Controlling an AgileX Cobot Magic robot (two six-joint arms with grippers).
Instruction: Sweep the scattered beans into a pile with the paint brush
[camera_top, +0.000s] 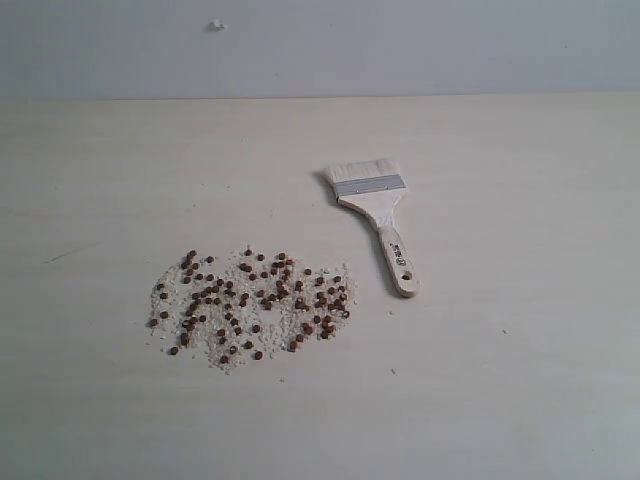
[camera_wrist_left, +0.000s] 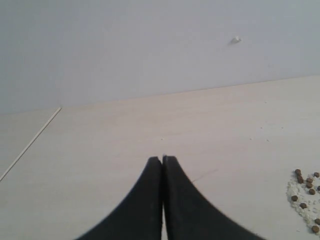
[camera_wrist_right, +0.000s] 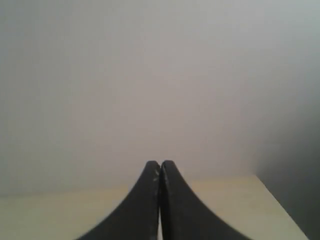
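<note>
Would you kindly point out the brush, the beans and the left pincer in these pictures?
brush (camera_top: 370, 185): exterior view, on its metal band.
beans (camera_top: 250, 300): exterior view, middle of the scatter.
left pincer (camera_wrist_left: 162, 159): left wrist view, between its shut fingertips.

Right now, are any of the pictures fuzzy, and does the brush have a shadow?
Exterior view: soft even light, a thin shadow beside the flat pale-wood paint brush with off-white bristles. Left wrist view: the closed black left hand is blurry up close; the tiny round reddish-brown beans look sharper. Right wrist view: hazy, dim on one side.
</note>
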